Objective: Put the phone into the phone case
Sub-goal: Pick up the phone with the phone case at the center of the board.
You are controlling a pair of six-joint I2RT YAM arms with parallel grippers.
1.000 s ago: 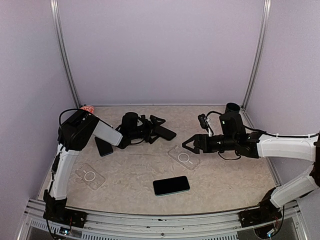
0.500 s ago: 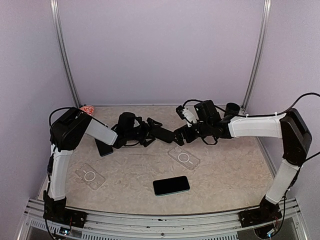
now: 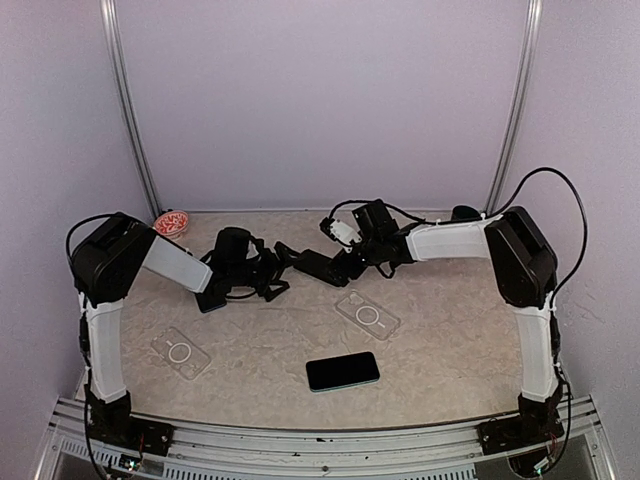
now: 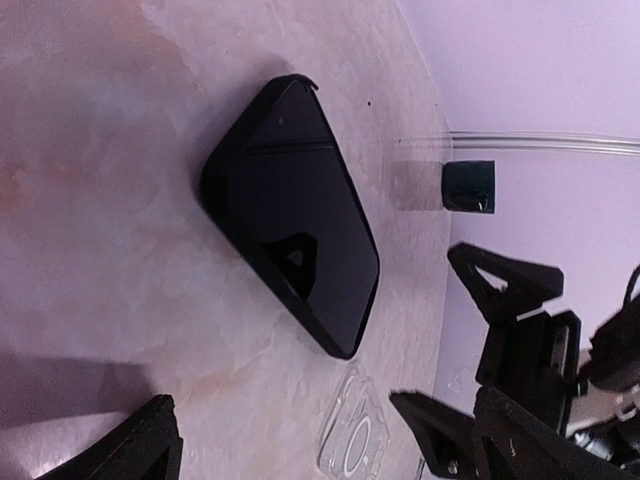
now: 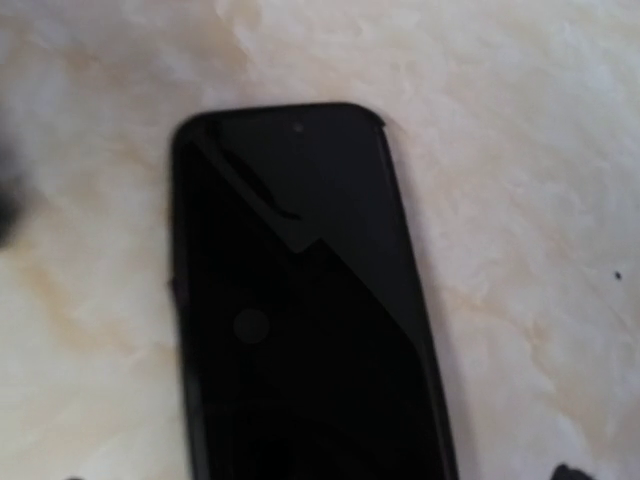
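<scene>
Jaws stood spread on both arms, and neither pair held anything. The left gripper reached in from the left and the right gripper from the right. They faced one another low over the far middle of the table, with a black phone lying flat between them. In the top view the right gripper's tips were just beside that phone's right end; whether they touched it I could not tell. The left gripper's tips were near its left end but apart from it. The right wrist view looked down on the phone's dark glass, which filled the lower middle of the view, with only slivers of fingertip at the two lower corners. The left wrist view showed the same phone lying free on the marbled surface, with the right gripper's spread fingers beyond it. Phones counted three: this black one, a second dark phone to the left, partly hidden under the left arm, and a teal-edged phone at the near middle, screen up. Cases counted two, both transparent with a ring marked in the back, and both empty. The right clear case lay just right of centre, nearer than the black phone and apart from it. The left clear case lay at the near left. One small reddish dish sat in the far left corner.
</scene>
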